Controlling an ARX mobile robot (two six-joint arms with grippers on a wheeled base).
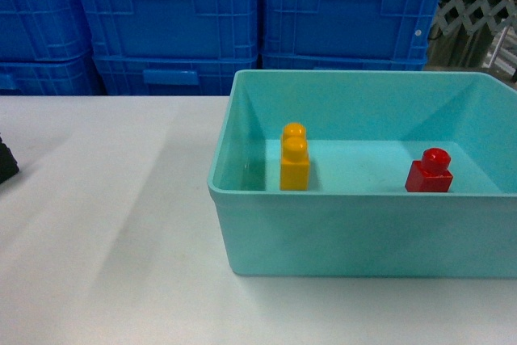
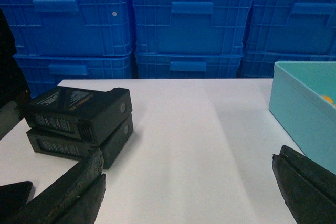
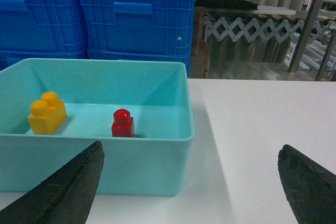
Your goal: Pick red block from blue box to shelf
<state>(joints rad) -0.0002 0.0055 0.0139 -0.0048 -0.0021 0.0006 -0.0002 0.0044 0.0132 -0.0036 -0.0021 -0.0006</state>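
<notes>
White table (image 1: 105, 224) under both high, level claws: right gripper (image 3: 191, 192) and left gripper (image 2: 186, 192) spread wide, empty; red block (image 3: 123, 123) ahead-left of right.

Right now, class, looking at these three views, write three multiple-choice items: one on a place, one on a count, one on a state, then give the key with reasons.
1. Where is the red block?
A. inside the blue box
B. on the white table
C. on a dark blue crate

2. How many toy bricks lie in the blue box?
A. one
B. two
C. three

3. How do the right gripper jaws stand?
A. shut on the red block
B. shut on nothing
C. open, apart from the box

Key: 1 A, the block stands on the box floor. 2 B, only it and the yellow two-stud brick show. 3 C, the right wrist view shows wide-spread fingers holding nothing.
</notes>
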